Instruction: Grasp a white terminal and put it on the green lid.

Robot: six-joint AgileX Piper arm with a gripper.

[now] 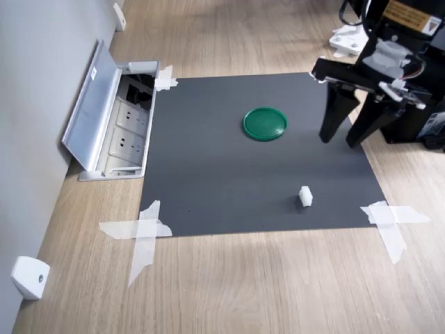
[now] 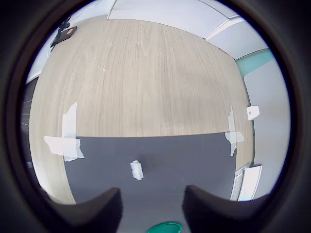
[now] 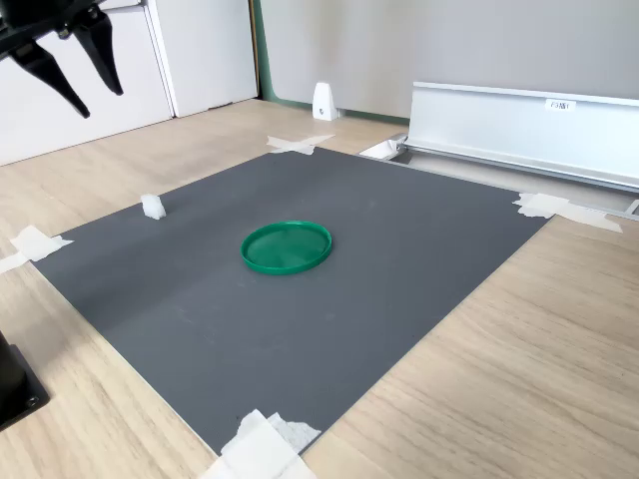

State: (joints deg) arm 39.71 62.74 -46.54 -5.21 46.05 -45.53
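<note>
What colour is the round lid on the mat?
Dark green. The green lid shows best in the second exterior view.

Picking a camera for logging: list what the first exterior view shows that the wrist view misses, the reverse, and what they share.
Only the first exterior view shows the whole green lid, the open table-top socket box with its outlets, and the arm's body. Only the wrist view shows the long stretch of wood table top beyond the mat and a dark item far off. Both show the white terminal, the black mat, tape strips and the open gripper.
</note>
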